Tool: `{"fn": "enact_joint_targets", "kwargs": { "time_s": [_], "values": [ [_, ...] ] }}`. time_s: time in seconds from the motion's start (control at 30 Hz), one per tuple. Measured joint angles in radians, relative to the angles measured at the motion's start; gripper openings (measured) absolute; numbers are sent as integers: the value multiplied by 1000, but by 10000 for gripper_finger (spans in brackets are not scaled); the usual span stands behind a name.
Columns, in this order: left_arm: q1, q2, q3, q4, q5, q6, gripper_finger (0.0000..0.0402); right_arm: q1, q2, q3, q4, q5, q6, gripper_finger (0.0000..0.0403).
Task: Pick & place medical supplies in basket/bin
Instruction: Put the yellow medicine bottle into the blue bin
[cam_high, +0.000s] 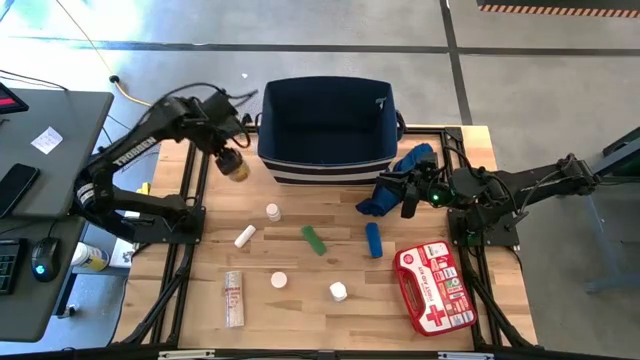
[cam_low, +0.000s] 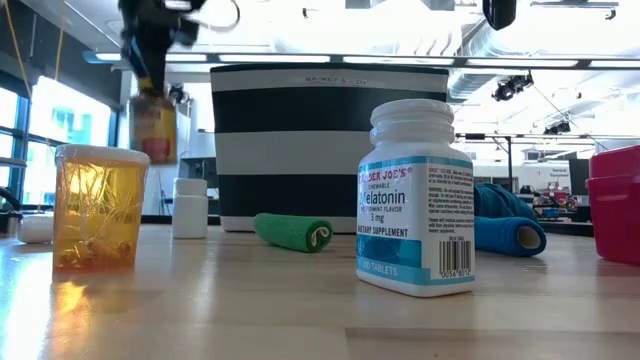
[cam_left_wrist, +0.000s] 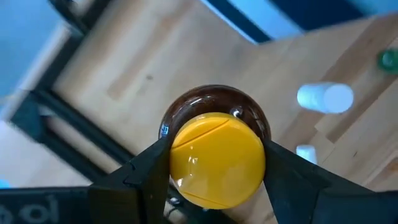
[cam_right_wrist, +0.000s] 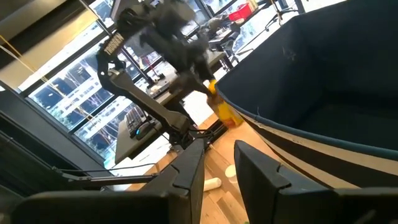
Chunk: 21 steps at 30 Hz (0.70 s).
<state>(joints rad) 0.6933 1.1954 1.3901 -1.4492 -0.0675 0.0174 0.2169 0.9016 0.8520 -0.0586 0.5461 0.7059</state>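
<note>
The amber yellow-capped bottle (cam_high: 237, 165) hangs in my left gripper (cam_high: 228, 152) above the table, just left of the navy-blue bin (cam_high: 325, 125). In the low view the bottle (cam_low: 153, 128) is clear of the wood beside the striped bin (cam_low: 330, 150). My right gripper (cam_high: 405, 197) is nearly closed and empty, hovering by the royal-blue fabric bundle (cam_high: 408, 172) at the bin's right corner. On the table lie the red-and-white pouch (cam_high: 433, 288), the green packet (cam_high: 314, 240), the blue packet (cam_high: 373, 239), white bottles (cam_high: 272, 211) (cam_high: 338, 291), a white tube (cam_high: 244, 236) and the flat pale box (cam_high: 233, 298). My left gripper pinches the bottle by its yellow cap (cam_left_wrist: 216, 158), one finger (cam_left_wrist: 149, 168) on each side of the cap. The fingers come from above, pointing down. The bottle is lifted clear and hangs upright below them, its amber body (cam_left_wrist: 214, 106) toward the table.
A Melatonin bottle (cam_low: 415, 200) and an orange translucent container (cam_low: 97, 210) stand near the table's near edge. A desk with a mouse and phone (cam_high: 30, 180) sits beyond the left side. Bare wood lies between the scattered supplies and the bin.
</note>
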Motion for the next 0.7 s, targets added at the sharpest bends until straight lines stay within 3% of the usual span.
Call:
{"fn": "enact_joint_targets", "kwargs": {
  "time_s": [0.27, 0.47, 0.7],
  "values": [
    [0, 0, 380, -22, -108, 1, 246, 0, 0, 0, 3, 0, 1, 81],
    [0, 21, 574, -25, -188, 36, 246, 0, 0, 0, 3, 0, 23, 81],
    [0, 75, 621, 219, -63, 66, 246, 0, 0, 0, 3, 30, 28, 81]
  ]
}}
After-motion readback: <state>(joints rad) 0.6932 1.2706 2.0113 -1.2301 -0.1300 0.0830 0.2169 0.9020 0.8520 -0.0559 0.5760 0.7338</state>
